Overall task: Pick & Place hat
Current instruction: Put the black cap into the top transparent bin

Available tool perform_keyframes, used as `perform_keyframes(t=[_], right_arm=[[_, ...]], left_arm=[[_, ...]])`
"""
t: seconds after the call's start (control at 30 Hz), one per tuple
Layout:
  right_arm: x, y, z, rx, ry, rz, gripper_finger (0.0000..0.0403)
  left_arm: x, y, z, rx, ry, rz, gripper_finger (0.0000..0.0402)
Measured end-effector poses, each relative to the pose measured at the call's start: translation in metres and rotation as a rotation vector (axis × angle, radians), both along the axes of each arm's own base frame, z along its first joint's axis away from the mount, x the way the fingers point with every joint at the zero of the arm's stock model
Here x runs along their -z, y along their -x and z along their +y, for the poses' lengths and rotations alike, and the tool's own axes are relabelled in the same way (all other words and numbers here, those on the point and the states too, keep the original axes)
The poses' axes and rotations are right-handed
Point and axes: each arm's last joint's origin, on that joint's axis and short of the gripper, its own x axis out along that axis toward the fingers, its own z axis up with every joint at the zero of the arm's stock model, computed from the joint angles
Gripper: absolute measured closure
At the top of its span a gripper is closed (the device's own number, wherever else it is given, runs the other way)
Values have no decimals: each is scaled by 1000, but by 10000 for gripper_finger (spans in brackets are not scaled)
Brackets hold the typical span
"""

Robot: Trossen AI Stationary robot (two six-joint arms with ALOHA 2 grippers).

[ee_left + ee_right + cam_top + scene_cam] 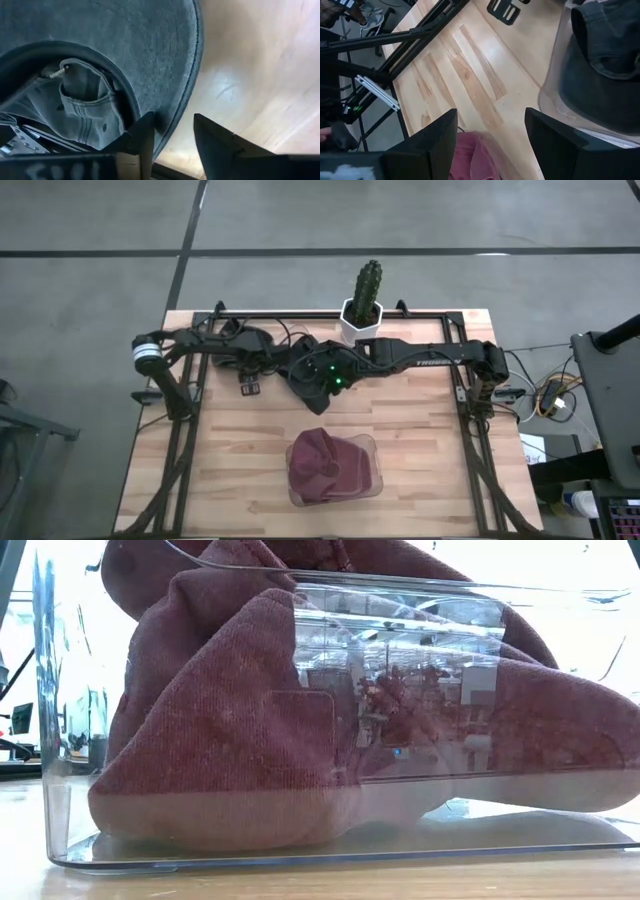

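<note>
A dark grey denim cap [125, 45] lies toward the table's far left, mostly hidden under both arms in the high view. In the right wrist view the cap [605, 45] shows behind a clear curved wall [555, 85]. My left gripper [172, 120] is open, and the edge of the cap's brim [192, 65] runs between its fingers. My right gripper [491, 115], open, hovers over bare wood next to the cap and touches nothing. A maroon cap [325, 465] sits in a clear bin [372, 450] near the table's near edge. My left gripper has one finger [142, 132] over the brim's edge [170, 127] and the other beyond it, coming along the table. Whether either finger touches the brim, I cannot tell.
A cactus in a white pot [363, 305] stands at the far edge. Black frame rails [190, 440] run along the table's left and right sides. A small black slotted piece is part of my left gripper. In the low view the bin [400, 600] and maroon cap [220, 730] fill the picture.
</note>
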Motion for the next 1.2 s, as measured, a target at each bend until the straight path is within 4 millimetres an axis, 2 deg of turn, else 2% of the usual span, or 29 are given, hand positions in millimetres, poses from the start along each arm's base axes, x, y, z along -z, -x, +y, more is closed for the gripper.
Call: perform_keyframes(t=[0.07, 0.17, 0.23, 0.57, 1.03, 1.2], right_arm=[[0, 0, 0, 4, -2, 0, 179], [0, 0, 0, 5, -3, -4, 179], [-1, -1, 0, 6, -4, -7, 179], [0, -1, 0, 6, -4, -7, 179], [-2, -3, -2, 20, -5, -35, 179], [-4, -5, -6, 82, 29, -67, 179]], left_arm=[[1, 2, -1, 16, 3, 9, 299], [-2, 5, -1, 42, -15, 12, 366], [-7, 5, 0, 47, -47, -7, 388], [-40, 18, -6, 77, -40, -30, 398], [-101, 64, -23, 66, -137, -153, 401], [-127, 71, -25, 15, -230, -264, 401]])
